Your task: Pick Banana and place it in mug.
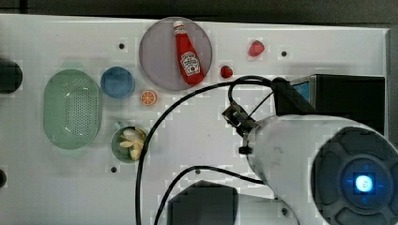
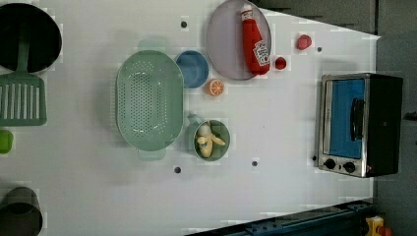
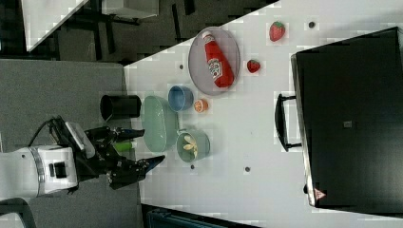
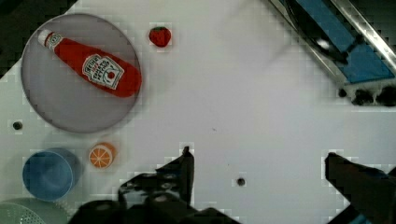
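Banana [image 2: 208, 138] sits inside the mug [image 2: 212, 155], at the colander's [image 2: 149, 100] four o'clock in the left view. Gripper [image 4: 259, 177] hangs empty, fingers spread wide. Main risk: a returning arm clips the mug and tips it.

Arm's white wrist at lower left of the right view; gripper [image 3: 142, 147] points toward frame right, fingers [image 4: 184, 170] spread wide, nothing held.
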Motion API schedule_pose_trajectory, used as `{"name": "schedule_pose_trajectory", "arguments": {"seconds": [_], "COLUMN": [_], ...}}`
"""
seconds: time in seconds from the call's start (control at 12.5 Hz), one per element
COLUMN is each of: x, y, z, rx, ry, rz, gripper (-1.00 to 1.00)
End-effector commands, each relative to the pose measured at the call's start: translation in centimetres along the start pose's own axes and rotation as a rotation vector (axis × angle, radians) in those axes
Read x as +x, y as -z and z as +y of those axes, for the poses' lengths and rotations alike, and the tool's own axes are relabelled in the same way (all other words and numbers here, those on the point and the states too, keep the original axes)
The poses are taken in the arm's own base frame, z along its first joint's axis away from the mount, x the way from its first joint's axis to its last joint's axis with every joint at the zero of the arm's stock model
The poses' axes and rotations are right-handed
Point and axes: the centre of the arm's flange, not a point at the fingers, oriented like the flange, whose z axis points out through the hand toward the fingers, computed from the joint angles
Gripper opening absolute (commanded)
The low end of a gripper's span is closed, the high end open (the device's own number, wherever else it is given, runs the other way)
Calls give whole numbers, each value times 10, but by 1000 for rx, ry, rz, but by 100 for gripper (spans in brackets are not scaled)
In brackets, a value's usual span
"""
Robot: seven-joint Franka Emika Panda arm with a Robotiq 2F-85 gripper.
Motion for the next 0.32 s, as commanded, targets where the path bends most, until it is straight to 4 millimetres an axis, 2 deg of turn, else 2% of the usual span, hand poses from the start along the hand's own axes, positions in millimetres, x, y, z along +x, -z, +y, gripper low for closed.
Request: {"name": "schedule_pose_trajectory", "arguments": {"seconds": [0.08,0.32], "x": [-18,-22], "y": [6,2], "z": [-21,-21], "rx": [-22,-45], "ry": [-39,-33], "rz": [-6,-32], "gripper": [100,100]}}
